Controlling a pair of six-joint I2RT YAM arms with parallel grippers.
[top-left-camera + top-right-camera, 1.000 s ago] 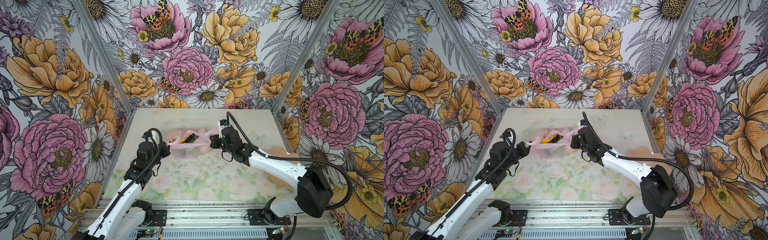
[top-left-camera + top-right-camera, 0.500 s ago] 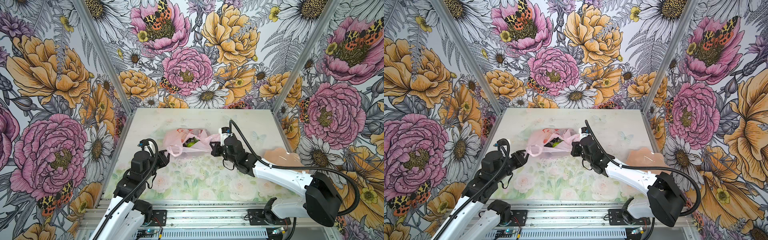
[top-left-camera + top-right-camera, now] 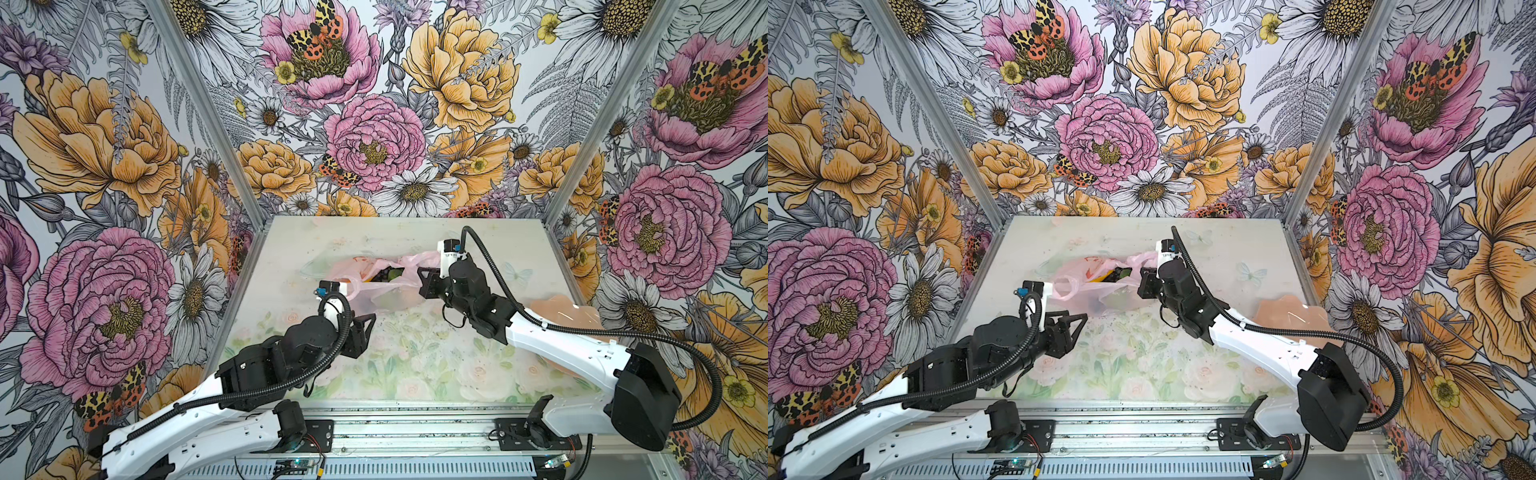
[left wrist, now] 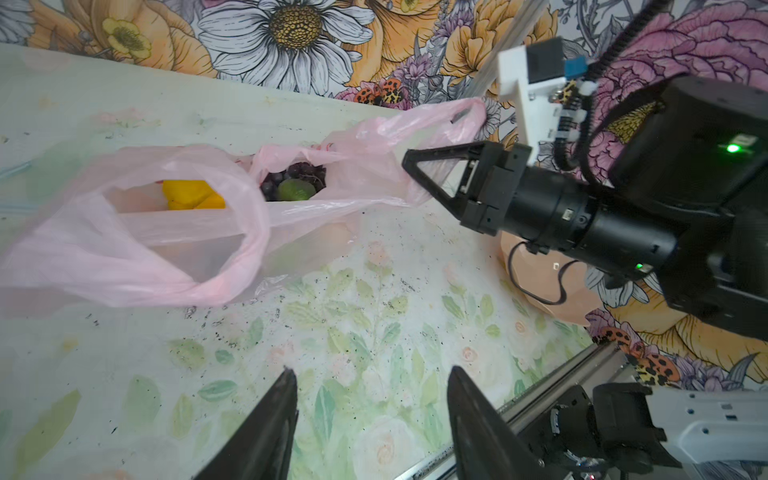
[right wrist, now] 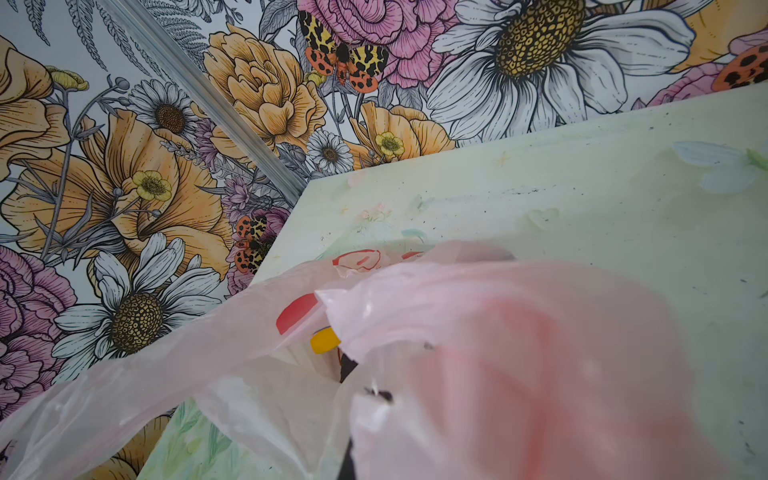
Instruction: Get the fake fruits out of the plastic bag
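- While the right end effector [image 4: 411, 160] was clenched on one stretched handle of the thin, crinkly, translucent pink plastic bag [image 4: 187, 245], the bag's body sagged on the pale, flower-printed surface [image 3: 415, 365], near its middle in both top views.
- Its film was pulled into taut folds toward that grip, while the other handle lay as a slack, rounded loop on the side toward the left arm.
- The mouth gaped between the handles, and the small glossy plastic fake fruits [image 4: 286, 183] sat inside: a blocky yellow piece [image 4: 191, 193], a knobbly dark purple grape bunch [image 4: 291, 172] and a smooth round green piece [image 4: 296, 189] touching the grapes.
- Paler shapes showed dimly through the film; which fruits they were could not be told.
- Red-and-white prints [image 5: 297, 313] marked the bag's wall in the right wrist view, where blurred film filled the foreground and hid the grip itself.
- The left end effector [image 4: 372, 374] was released, its two black, tapering fingers [image 4: 270, 415] spread apart with nothing between them, over bare surface just beside the bag.
- A smooth, peach-coloured, wavy-edged dish [image 3: 569, 309] lay at the right edge of the surface, partly hidden behind the right arm, well apart from the bag.
- Fine dark specks [image 4: 374, 349] dotted the surface in front of the bag.
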